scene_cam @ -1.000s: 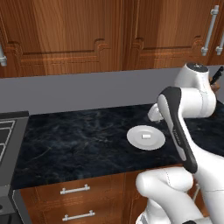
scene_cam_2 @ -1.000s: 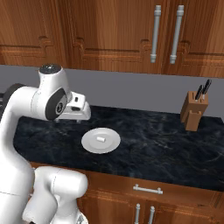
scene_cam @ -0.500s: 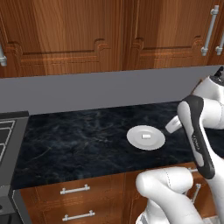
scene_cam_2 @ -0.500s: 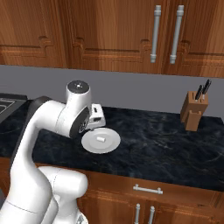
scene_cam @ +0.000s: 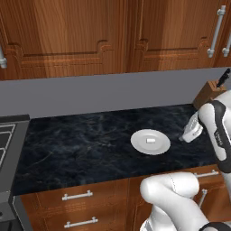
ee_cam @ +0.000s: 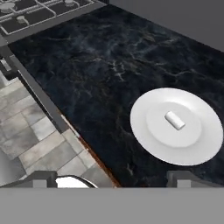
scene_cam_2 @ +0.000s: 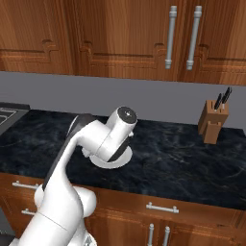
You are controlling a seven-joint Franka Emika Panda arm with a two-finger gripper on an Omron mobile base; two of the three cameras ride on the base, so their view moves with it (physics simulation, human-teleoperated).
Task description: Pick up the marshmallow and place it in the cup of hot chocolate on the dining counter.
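The claw (ee_cam: 112, 177) is seen spread wide in the hand view, its two dark tips standing far apart at the bottom edge with nothing held between them. Ahead of the claw and off toward its right tip, the marshmallow (ee_cam: 174, 120) lies on its side near the middle of the white plate (ee_cam: 148, 131), well apart from both tips. The plate rests on a black marble counter (ee_cam: 96, 74); the counter's front edge runs just before the claw, and a tiled floor (ee_cam: 35, 131) is seen beyond that edge, toward the left tip. Farther out, past the plate, a stove (ee_cam: 30, 13) is seen at the counter's far end.

In the left base view the hand (scene_cam: 191, 131) is held just right of the plate (scene_cam: 140, 143), with the marshmallow (scene_cam: 150, 141) lying at its centre. A knife block (scene_cam: 208, 92) stands behind the hand, against the grey wall. In the right base view the plate (scene_cam_2: 108, 163) is largely covered by the arm, and the knife block (scene_cam_2: 213, 124) stands well to the right.

Compared with half a second ago, the arm has been swung further to the right in the left base view and lowered across the plate in the right base view. The plate and marshmallow have not been moved.
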